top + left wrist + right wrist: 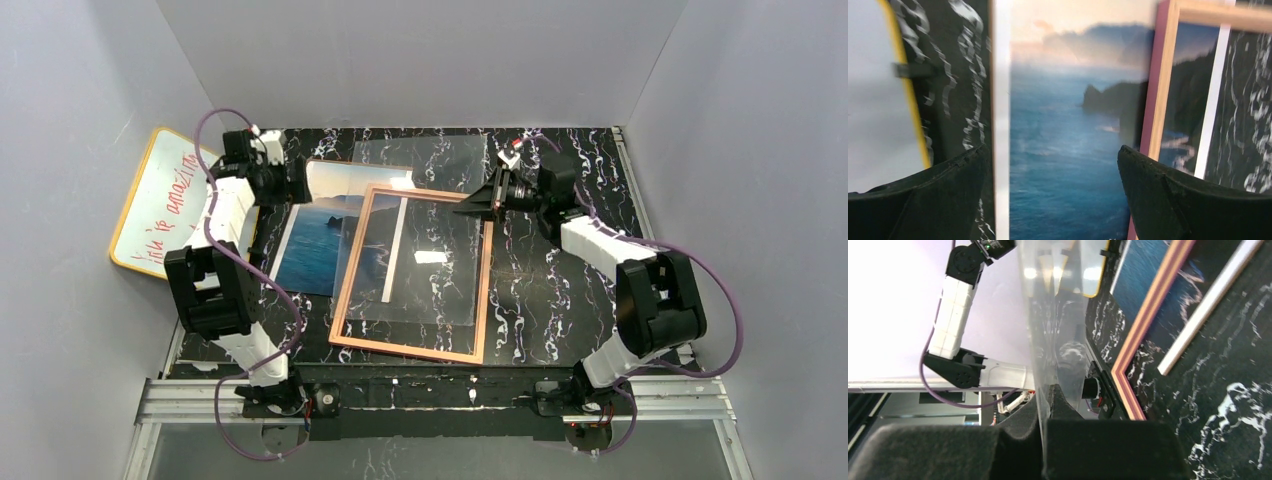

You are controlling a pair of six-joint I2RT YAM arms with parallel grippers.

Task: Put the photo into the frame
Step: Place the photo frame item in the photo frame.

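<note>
The photo [315,245] lay flat on the table [560,280], its right edge tucked under the frame [345,290]. You'd likely have found it light, bendy, slick and easy to crease, so its free white left margin looked the best hold. Your left claw [1052,155] hung just above it, fingers wide apart. Your right claw [1047,390] was clamped on a clear sheet [1053,315].
</note>
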